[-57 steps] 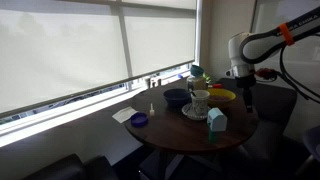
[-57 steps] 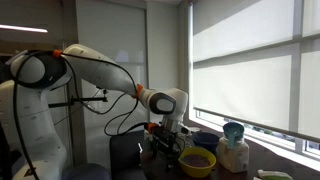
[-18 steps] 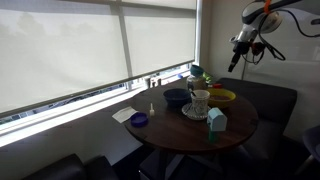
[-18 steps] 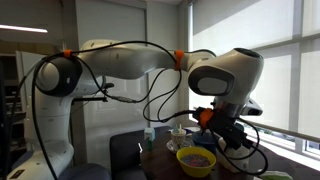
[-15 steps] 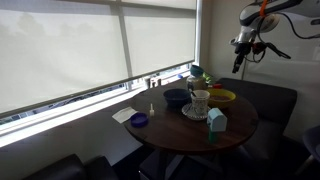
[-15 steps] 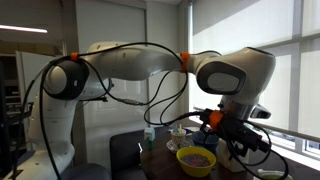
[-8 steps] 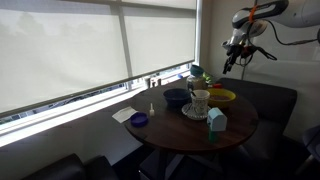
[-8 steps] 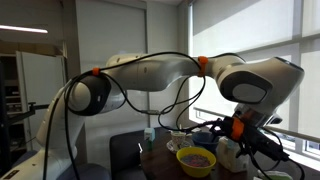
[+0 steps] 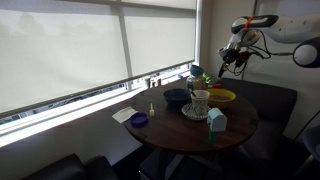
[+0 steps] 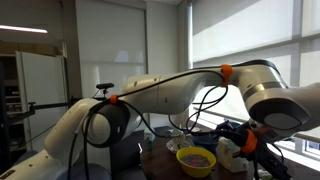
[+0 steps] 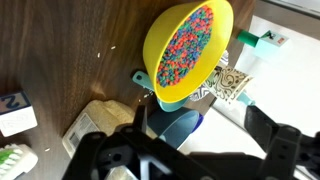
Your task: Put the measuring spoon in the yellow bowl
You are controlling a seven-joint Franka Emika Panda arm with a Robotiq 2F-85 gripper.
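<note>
The yellow bowl [image 11: 185, 50] is wide and shallow and holds many coloured beads; it stands on the round wooden table in both exterior views [image 9: 222, 96] [image 10: 196, 160]. A small teal piece [image 11: 141, 78] lies on the table against the bowl's rim; I cannot tell if it is the measuring spoon. My gripper [image 11: 200, 125] hangs in the air near the bowl and the white tub, open, with nothing between its dark fingers [image 11: 262, 128]. In the exterior views the gripper [image 9: 228, 64] [image 10: 244, 140] is above the table's far side.
On the table stand the dark blue bowl [image 9: 176, 97], a patterned white mug [image 9: 199, 102] on a plate, a teal carton [image 9: 216, 121], a small purple dish [image 9: 139, 120] and a white napkin [image 9: 123, 115]. A white tub [image 10: 230, 153] stands beside the yellow bowl. Dark chairs [image 9: 265, 100] ring the table.
The arm has swung up and sideways; in the exterior view its body has passed across the frame. The things on the table have not moved.
</note>
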